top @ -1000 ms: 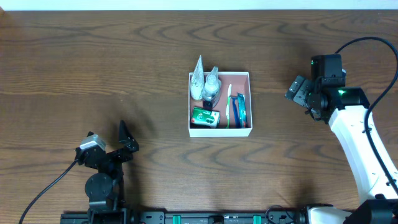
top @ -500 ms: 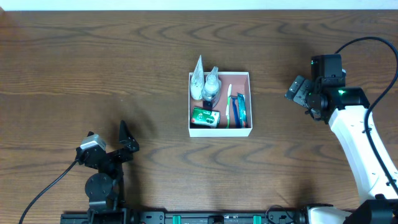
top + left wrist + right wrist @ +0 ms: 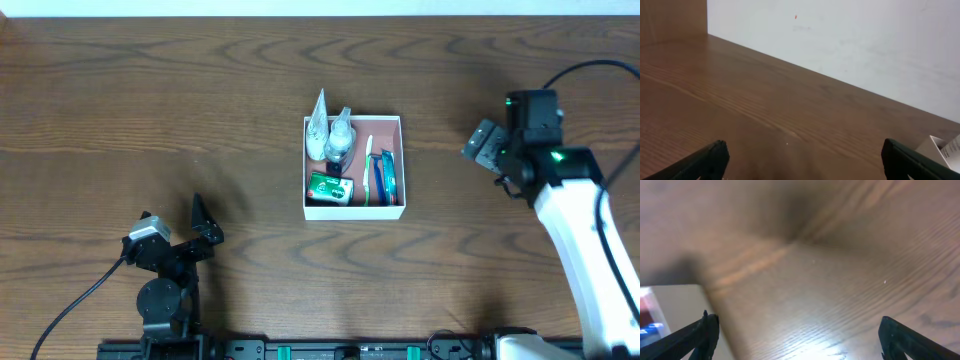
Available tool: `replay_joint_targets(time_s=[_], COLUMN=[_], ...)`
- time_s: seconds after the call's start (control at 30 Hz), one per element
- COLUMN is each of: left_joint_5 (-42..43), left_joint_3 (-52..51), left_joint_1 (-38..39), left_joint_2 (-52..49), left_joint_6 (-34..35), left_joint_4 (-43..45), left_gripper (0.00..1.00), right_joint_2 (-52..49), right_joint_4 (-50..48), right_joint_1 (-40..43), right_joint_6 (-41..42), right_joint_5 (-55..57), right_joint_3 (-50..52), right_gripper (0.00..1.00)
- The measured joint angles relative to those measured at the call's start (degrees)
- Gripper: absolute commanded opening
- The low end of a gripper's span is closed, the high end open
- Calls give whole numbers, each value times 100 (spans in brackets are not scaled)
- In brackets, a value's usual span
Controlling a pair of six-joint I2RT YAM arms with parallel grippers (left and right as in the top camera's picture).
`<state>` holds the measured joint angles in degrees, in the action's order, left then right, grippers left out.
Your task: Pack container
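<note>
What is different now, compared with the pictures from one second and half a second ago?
The right claw drew slightly to the right, away from the square white-walled container. It is open and holds nothing. Nothing was taken hold of or let go. The toiletries inside the container and the left claw stayed as they were.

Even bright overhead light, soft shadows, right wrist view motion-blurred with glare
</note>
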<state>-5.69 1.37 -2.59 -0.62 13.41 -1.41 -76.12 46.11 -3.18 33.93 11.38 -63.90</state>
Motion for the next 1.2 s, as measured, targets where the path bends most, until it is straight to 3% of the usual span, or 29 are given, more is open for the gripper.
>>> replay_joint_targets(time_s=[0.13,0.3,0.57,0.77,1.0,1.2], left_joint_5=[0,11,46,66,66,66], left_joint_3=[0,2,7,11,11,11], left_joint_1=[0,0,0,0,0,0], left_joint_2=[0,0,0,0,0,0], left_joint_6=[-2,-9,-17,-20,-20,-20], left_joint_4=[-2,-4,-13,-24,-22,-22], left_gripper=[98,98,98,98,98,98], right_joint_2=[1003,2400,4653,5949,7086,7368], right_joint_4=[-13,-713,-2850,-4065,-4898,-4924], right_joint_1=[0,81,420,431,431,431], right_joint_6=[-44,-708,-2339,-2730,-2857,-2859], right_joint_5=[2,-105,-1032,-1410,-1687,-1777], right_joint_3=[0,411,2695,4426,5886,6310], right_gripper=[99,99,99,99,99,99])
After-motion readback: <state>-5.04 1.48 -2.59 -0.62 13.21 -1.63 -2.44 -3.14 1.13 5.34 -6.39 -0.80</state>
